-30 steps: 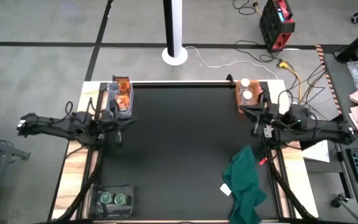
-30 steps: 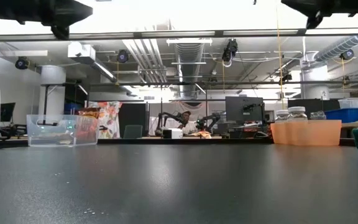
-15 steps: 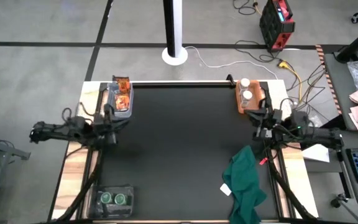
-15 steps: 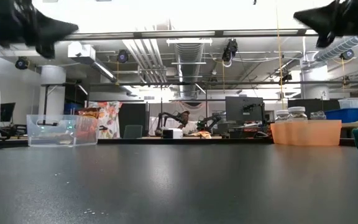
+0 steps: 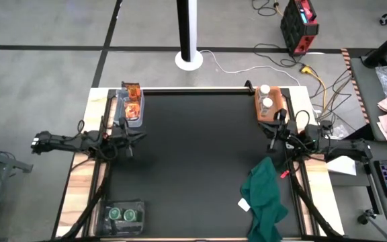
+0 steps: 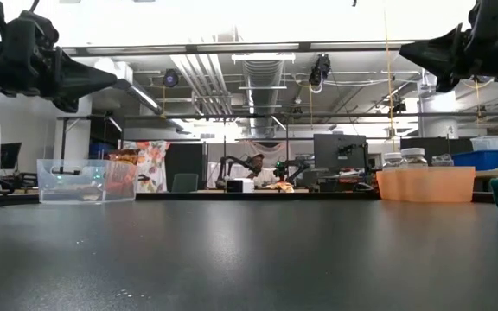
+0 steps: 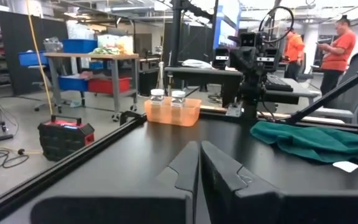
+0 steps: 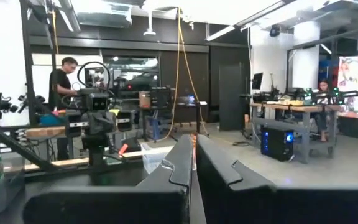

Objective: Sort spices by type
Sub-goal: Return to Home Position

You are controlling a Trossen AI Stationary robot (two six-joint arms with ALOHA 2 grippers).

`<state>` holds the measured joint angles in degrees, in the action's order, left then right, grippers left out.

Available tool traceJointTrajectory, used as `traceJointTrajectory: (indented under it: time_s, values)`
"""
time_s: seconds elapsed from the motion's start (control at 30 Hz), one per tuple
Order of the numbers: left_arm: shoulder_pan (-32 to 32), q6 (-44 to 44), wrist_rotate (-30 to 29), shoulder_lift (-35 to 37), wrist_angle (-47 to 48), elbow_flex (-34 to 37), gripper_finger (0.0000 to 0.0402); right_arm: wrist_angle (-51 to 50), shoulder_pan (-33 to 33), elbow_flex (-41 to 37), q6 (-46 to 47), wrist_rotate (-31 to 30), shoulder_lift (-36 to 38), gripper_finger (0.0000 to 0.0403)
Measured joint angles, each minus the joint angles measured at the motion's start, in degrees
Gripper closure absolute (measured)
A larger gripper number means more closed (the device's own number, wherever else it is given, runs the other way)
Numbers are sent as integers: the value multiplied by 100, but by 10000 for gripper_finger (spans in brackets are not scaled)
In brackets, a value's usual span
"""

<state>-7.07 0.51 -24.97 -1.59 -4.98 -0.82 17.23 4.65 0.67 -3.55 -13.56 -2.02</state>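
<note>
Left tool point(image 7: 199, 149), right tool point(image 8: 194, 142) pressed together; white-capped jars point(image 5: 268, 103) in orange bin point(image 6: 425, 184), packets point(image 5: 132, 107) in clear bin point(image 6: 85, 185).

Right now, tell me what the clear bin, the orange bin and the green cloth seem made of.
Clear bin: likely glossy plastic; the room shows through its walls. Orange bin: likely plastic too, smooth and evenly tinted. Green cloth: soft matte fabric; it lies in folds.

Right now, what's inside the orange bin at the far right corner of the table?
Two white-capped clear jars stand in the orange bin. From table height its wall hides their lower parts; from above they cover the floor beneath.
</note>
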Motion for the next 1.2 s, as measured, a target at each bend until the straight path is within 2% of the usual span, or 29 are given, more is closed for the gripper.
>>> traceJointTrajectory:
  time_s: [1.2]
  values:
    - [0, 0, 2, -394, -8, -31, 400, -50, 1, 0, 8, 0, -4, 390]
